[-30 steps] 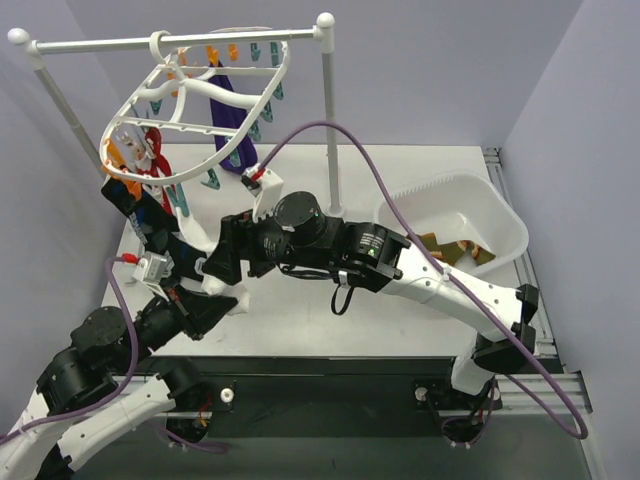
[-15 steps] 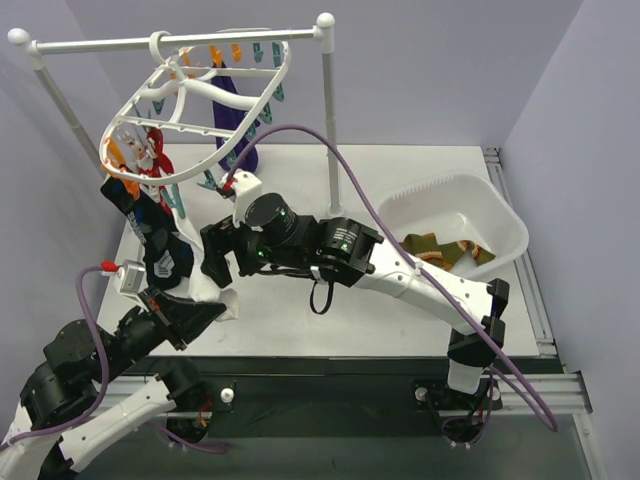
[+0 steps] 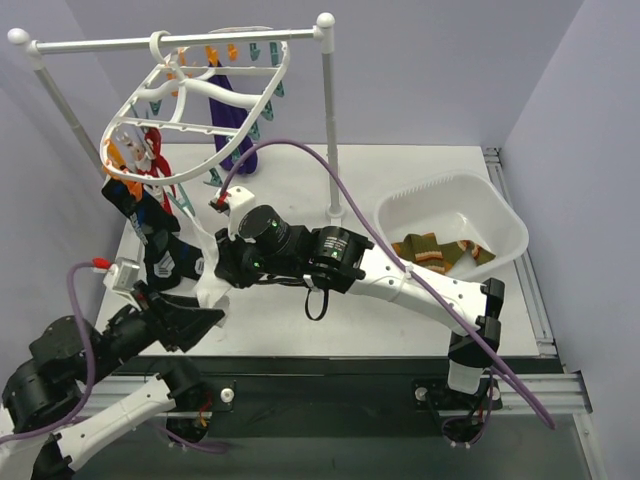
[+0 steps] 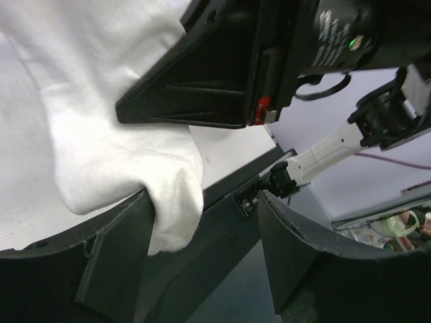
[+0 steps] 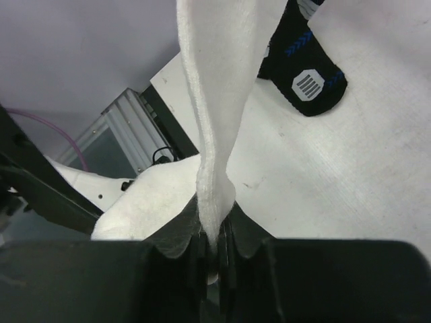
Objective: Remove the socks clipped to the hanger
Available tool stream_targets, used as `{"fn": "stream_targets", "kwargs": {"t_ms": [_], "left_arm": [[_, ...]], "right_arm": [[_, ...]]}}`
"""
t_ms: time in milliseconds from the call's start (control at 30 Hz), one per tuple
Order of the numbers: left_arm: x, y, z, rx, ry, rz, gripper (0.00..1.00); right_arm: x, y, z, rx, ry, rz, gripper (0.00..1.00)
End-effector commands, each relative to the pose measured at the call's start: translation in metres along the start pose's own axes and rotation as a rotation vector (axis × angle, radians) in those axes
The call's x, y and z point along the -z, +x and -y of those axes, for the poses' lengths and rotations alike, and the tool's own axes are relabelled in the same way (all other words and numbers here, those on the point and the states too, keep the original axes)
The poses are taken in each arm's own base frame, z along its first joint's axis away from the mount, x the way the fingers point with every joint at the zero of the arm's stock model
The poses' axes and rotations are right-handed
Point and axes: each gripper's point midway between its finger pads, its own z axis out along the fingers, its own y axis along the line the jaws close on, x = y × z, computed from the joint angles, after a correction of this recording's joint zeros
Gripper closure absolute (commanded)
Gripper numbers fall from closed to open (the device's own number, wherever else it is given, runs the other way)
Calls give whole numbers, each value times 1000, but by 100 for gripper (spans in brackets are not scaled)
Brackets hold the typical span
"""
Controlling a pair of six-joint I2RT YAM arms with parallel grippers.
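Note:
The white hanger [image 3: 200,100] hangs tilted from the rail. A purple sock [image 3: 236,112], a red-and-white sock [image 3: 151,150] and a black-navy sock [image 3: 160,245] dangle from it. A white sock [image 3: 207,285] stretches down from the hanger's near-left side. My right gripper [image 3: 218,268] is shut on it; in the right wrist view the white sock [image 5: 215,101] is pinched between the right gripper [image 5: 214,245] jaws, with the black-navy sock [image 5: 304,64] beyond. My left gripper [image 3: 205,315] is open; in the left wrist view the white sock [image 4: 101,101] drapes over the left gripper's [image 4: 205,202] left finger [image 4: 121,249].
A white pole rail [image 3: 180,42] carries the hanger; its right post [image 3: 330,130] stands mid-table. A white basin [image 3: 500,205] at the right holds olive striped socks [image 3: 440,250]. The right arm [image 3: 400,275] reaches across the table's middle.
My left gripper has opened and let go of the white sock, drawing back toward the near left. My right gripper has moved down and shut on that sock.

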Motion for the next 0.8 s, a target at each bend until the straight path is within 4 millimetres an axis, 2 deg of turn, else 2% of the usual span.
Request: {"fn": "stream_targets", "kwargs": {"t_ms": [0, 100, 133, 167, 200, 267, 300, 367, 500, 633, 700, 767], "left_arm": [[38, -42, -3, -12, -73, 137, 26], [42, -66, -13, -48, -184, 191, 25], [40, -81, -9, -52, -219, 207, 25], [40, -89, -14, -56, -272, 228, 25], [33, -99, -22, -66, -363, 244, 27], [32, -118, -22, -77, -417, 294, 28], [25, -125, -28, -89, -481, 315, 28], [17, -137, -25, -103, -494, 353, 29], [-7, -149, -23, -139, -540, 376, 31], [-20, -158, -29, -160, -633, 397, 32], [-31, -162, -25, -188, -628, 401, 32], [-33, -168, -29, -206, -670, 415, 33]], "right_arm": [[5, -17, 4, 56, 34, 70, 100], [1, -13, 12, 95, 66, 72, 100], [-1, -13, 16, 101, 86, 75, 100], [-1, -13, 18, 110, 94, 78, 100], [-2, -12, 20, 112, 103, 80, 100], [-3, -12, 20, 118, 109, 95, 100], [-3, -12, 19, 123, 108, 100, 100], [-4, -12, 19, 132, 105, 104, 100], [-2, -11, 21, 141, 113, 105, 100], [6, -13, 22, 148, 119, 117, 100], [7, -14, 24, 150, 125, 121, 100], [10, -14, 25, 150, 127, 126, 100]]}}
